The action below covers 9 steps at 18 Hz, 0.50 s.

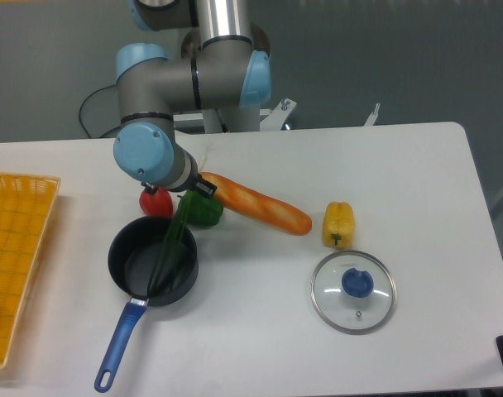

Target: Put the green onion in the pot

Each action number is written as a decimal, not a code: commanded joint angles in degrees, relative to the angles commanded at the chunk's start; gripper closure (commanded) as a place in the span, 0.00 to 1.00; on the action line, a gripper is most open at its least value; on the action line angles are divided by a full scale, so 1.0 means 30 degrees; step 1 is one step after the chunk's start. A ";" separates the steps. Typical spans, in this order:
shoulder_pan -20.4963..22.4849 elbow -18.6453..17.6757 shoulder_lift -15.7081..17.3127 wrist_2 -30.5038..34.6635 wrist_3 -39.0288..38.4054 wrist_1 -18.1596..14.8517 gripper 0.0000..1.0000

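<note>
The black pot (134, 263) with its blue handle (119, 346) stands at the front left of the table. The green onion (169, 248) slants across it: dark leaves lie inside the pot, and the stalk rises over the back right rim toward my gripper (191, 191). The gripper points down just behind that rim, mostly hidden under the blue wrist joint (146, 155). Its fingers show only partly, so whether they hold the onion is unclear. A thin pale strand (207, 155) sticks up behind the wrist.
A green bell pepper (206, 211) and a red one (155, 201) sit right behind the pot. A long baguette (256, 205), a yellow pepper (337, 223) and a glass lid (353, 290) with a blue knob lie to the right. A yellow basket (16, 248) fills the left edge.
</note>
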 joint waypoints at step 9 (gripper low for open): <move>-0.0234 -0.0615 -0.0293 -0.0147 -0.0705 0.0030 0.00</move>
